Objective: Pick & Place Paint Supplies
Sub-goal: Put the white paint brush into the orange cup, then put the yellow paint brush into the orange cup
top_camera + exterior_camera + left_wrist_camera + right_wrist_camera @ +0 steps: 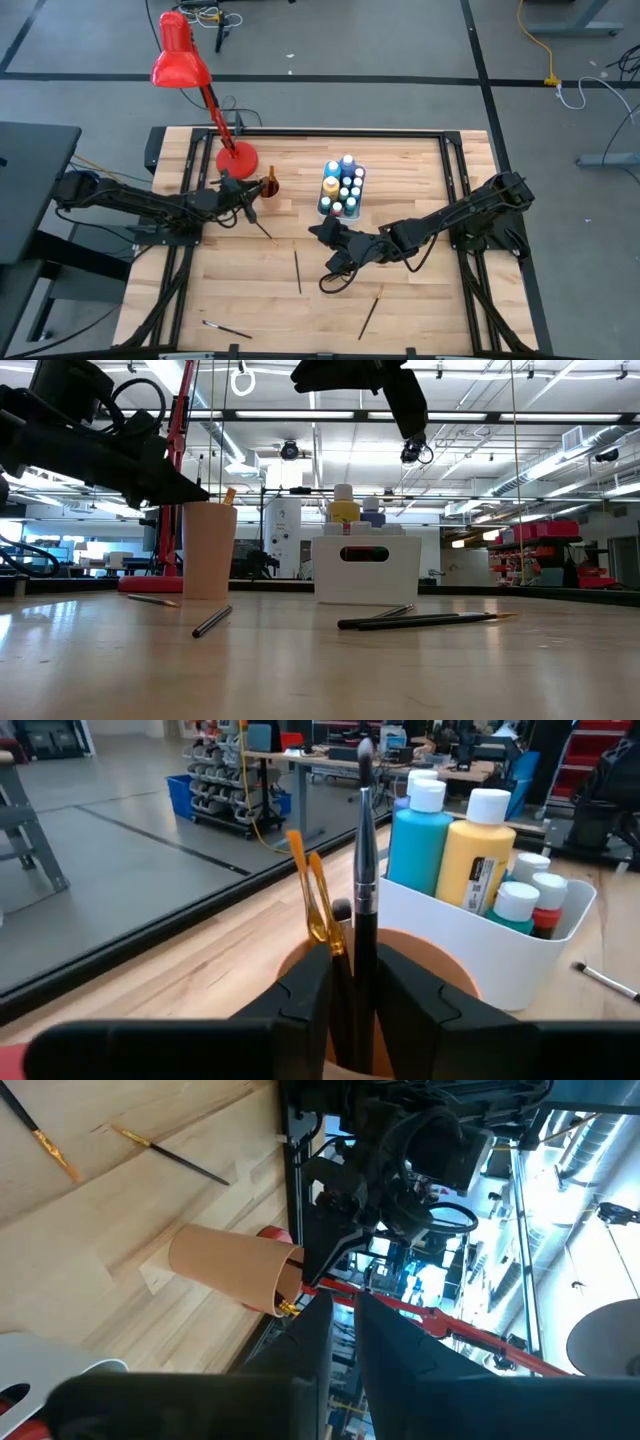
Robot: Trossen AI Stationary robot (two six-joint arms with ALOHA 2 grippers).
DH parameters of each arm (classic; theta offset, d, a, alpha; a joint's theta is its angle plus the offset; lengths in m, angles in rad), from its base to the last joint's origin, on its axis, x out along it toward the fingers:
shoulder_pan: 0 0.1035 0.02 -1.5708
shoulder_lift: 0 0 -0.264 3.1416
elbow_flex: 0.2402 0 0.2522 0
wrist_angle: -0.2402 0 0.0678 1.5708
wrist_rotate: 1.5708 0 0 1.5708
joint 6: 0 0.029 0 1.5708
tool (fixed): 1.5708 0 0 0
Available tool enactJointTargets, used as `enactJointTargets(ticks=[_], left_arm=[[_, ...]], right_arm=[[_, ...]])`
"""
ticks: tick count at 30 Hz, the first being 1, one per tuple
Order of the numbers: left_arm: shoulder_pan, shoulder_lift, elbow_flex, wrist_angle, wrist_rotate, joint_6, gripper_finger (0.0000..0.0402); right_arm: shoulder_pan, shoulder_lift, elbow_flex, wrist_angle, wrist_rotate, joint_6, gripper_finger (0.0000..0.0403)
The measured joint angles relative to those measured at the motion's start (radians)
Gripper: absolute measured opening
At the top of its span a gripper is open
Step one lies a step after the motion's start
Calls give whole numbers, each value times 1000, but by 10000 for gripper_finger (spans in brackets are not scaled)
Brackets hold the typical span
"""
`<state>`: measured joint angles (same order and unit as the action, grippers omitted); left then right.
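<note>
Dropping a brush into the cup

We hold the left pincer (352, 990) over the tan cup (270, 187) near the desk's far edge, fingers loosely around a dark brush (362, 900); we should widen slowly. The right pincer (322, 232) waits mid-desk, nearly closed, empty.

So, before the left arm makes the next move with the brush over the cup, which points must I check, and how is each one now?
1. Dark brush between the left gripper fingers: ok.
2. Brush upright above the cup mouth: ok.
3. Brush already let go: cannot tell.
4. Room in the cup beside the orange-handled brush: ok.
5. Right gripper away from the cup: ok, it hangs near the white bin.
6. Brushes left on the table: not ok, several lie there.
</note>
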<state>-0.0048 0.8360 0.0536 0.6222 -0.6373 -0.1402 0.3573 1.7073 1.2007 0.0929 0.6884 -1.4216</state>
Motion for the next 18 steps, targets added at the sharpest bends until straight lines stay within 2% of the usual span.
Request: enactJointTargets(ticks=[9,18], left_arm=[[0,0,0,126,2,175,87],[0,0,0,-2,4,109,108]], right_arm=[[0,0,0,0,0,0,50],[0,0,0,0,0,0,50]])
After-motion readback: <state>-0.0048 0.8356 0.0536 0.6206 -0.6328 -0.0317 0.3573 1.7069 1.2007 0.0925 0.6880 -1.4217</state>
